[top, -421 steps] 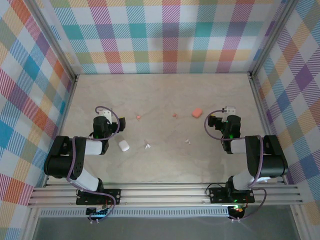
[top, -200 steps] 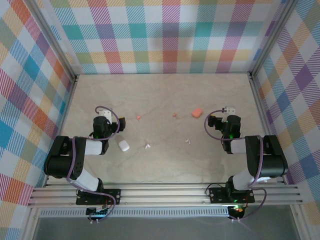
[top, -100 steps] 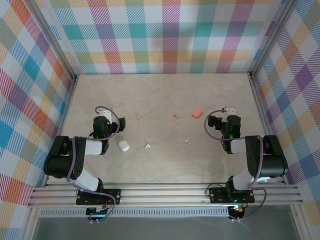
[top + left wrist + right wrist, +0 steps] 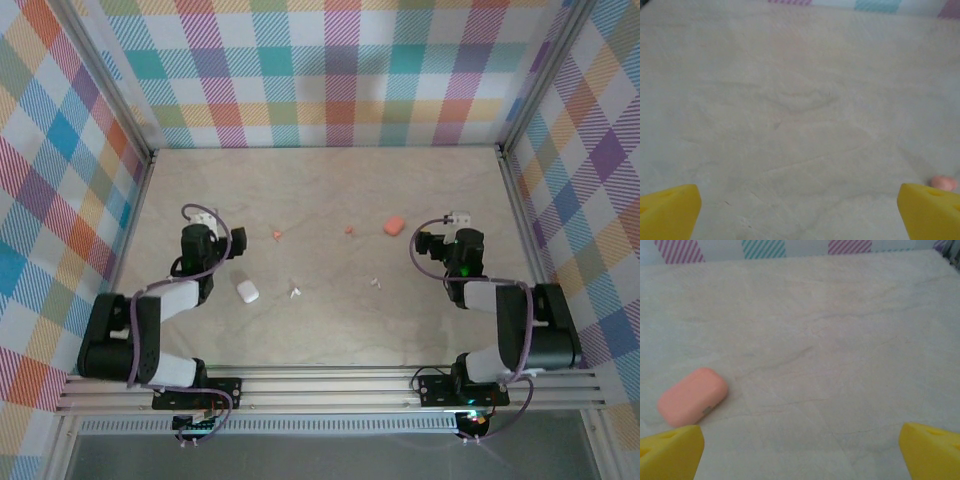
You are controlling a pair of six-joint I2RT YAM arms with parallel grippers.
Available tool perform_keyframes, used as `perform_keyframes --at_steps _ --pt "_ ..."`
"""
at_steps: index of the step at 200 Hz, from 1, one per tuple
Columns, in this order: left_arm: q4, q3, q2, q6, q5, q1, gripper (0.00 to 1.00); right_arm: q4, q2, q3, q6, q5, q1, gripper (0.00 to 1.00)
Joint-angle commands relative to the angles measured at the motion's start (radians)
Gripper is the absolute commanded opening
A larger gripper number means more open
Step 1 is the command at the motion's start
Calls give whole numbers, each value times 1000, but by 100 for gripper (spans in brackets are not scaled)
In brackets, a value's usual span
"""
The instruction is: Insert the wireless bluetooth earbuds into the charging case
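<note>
Top cam: left gripper point(image 4: 196, 213) over left part of table point(image 4: 320, 330), jaws spread wide, holding nothing. Right gripper point(image 4: 460, 218) over right part, likewise spread wide and empty. White case point(image 4: 247, 291) lying just right of left arm's forearm. Pinkish-orange case point(image 4: 394, 226) left of right gripper, apart from it. All four earbuds loose on table, none in a case: white earbud point(image 4: 296, 292) near white case, to its right; second white earbud point(image 4: 376, 283) further right, toward right arm; pinkish-orange earbud point(image 4: 277, 235) right of left gripper; second pinkish-orange earbud point(image 4: 349, 229) left of pinkish-orange case, not touching.

Left wrist cam: yellow fingertips point(image 4: 667, 210) at both bottom corners, far apart, bare table between. Small pinkish blob point(image 4: 944, 182) at frame's right edge, just above the fingertip there; too blurred to name.

Right wrist cam: fingertips point(image 4: 670, 450) again at both bottom corners, wide apart, nothing gripped. Pinkish-orange case point(image 4: 692, 396) flat on table, ahead and to frame's left, lid closed, clear of the fingertip below it.
</note>
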Motion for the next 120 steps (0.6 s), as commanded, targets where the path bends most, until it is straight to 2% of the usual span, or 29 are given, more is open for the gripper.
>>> perform_keyframes --at_steps 1,15,31,50,71,91,120 --pt "-253 66 -117 -112 -50 10 100 -242 -120 104 27 -3 9 100" --pt "-474 138 -173 -163 -74 11 99 -429 -161 188 85 8 8 100" --pt "-737 231 -215 -233 -82 11 93 -618 -189 279 131 4 29 100" --pt "-1015 330 -234 -308 -68 11 87 -739 -207 341 194 10 87 100" --pt "-1254 392 -235 -436 -71 11 87 -832 -185 392 262 4 178 99" --pt "-1329 366 -232 -509 48 8 86 -896 -124 441 273 10 327 98" --pt "-1264 248 -249 -587 215 -22 76 -935 -20 496 308 6 536 97"
